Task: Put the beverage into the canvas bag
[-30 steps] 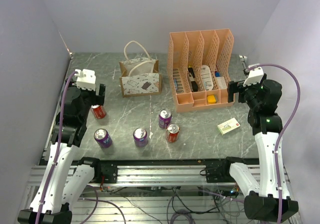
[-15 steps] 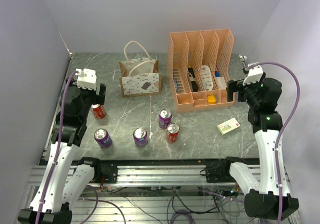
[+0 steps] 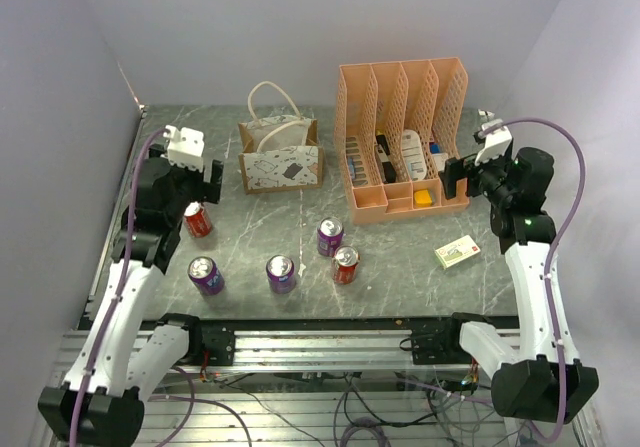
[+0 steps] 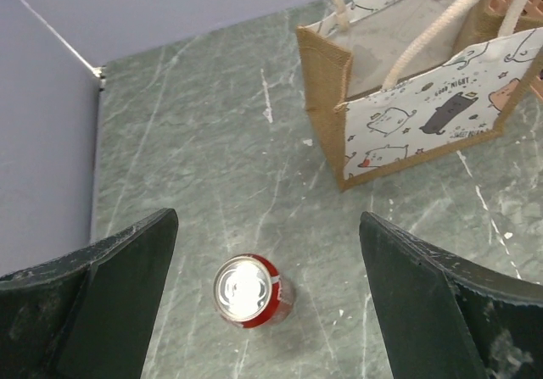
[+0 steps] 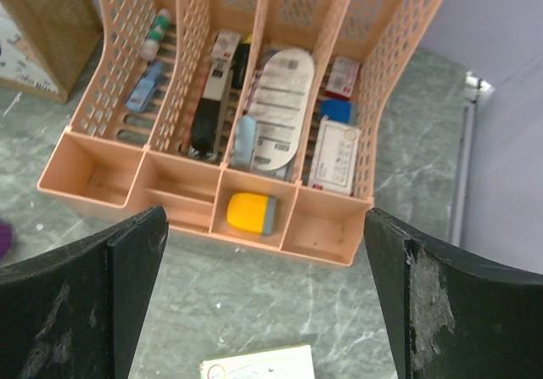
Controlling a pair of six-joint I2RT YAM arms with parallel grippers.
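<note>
The canvas bag (image 3: 281,157) stands open at the back of the table, off-white with brown edges and cream handles; the left wrist view shows it (image 4: 407,99) at upper right. A red beverage can (image 3: 197,221) stands upright left of it. My left gripper (image 3: 207,189) hovers open above that can (image 4: 249,290), which sits between and below the wide-apart fingers of the gripper (image 4: 267,226), nothing touching. Three purple cans (image 3: 207,275) (image 3: 281,273) (image 3: 330,237) and a second red can (image 3: 345,264) stand near the front. My right gripper (image 3: 455,179) is open and empty at the far right.
An orange file organizer (image 3: 405,137) holding small items stands right of the bag; the right wrist view looks down on the organizer (image 5: 331,243), with the right gripper (image 5: 263,222) open before it. A small flat box (image 3: 457,253) lies in front, also seen as the box (image 5: 259,364). Walls close in on both sides.
The left arm has shifted slightly right and toward the back, over the red can. The right arm has turned and moved a little left toward the organizer. Both grippers stay open.
</note>
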